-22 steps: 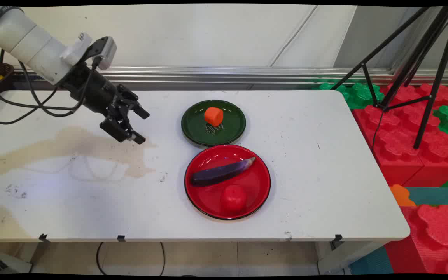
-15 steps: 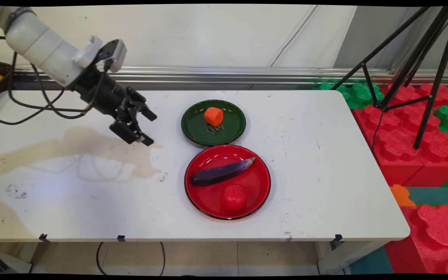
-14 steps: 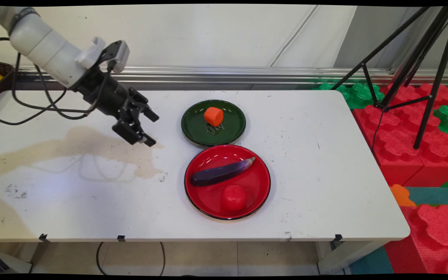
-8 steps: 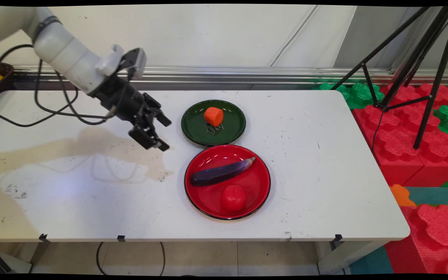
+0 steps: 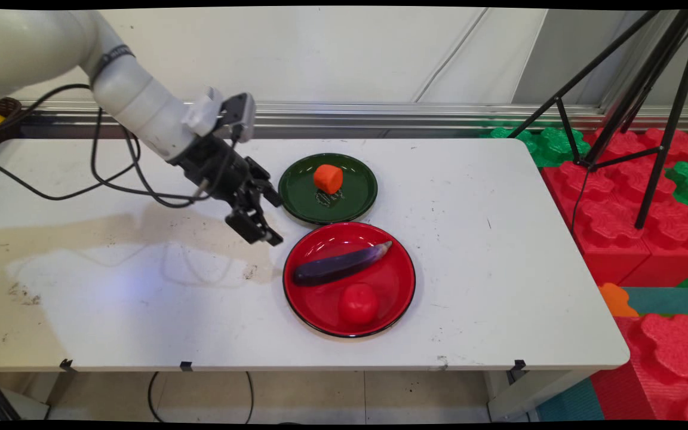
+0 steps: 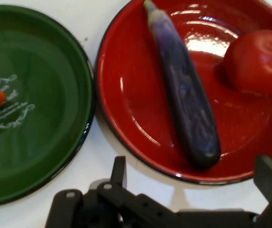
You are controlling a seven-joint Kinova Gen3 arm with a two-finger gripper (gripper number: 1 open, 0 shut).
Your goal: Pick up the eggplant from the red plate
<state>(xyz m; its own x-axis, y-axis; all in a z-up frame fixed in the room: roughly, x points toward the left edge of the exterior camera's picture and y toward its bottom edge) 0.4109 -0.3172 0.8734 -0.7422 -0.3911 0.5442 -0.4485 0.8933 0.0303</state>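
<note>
I see my black 2-finger claw [image 5: 273, 220] spread and empty above the white worktop [image 5: 141, 298], just left of the round red plate [image 5: 401, 280] holding a purple eggplant [image 5: 341, 264] and red tomato [image 5: 358, 303], with the green plate [image 5: 356, 203] and its orange chunk [image 5: 328, 178] beyond.

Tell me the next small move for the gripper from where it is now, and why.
Probably a short advance toward the eggplant in the red plate, then a descent. The open gripper holds nothing and hangs above the table beside the plate's left rim, and the hand view shows the eggplant's dark end just ahead of the fingers. The tomato and the green plate lie off to the sides.
</note>
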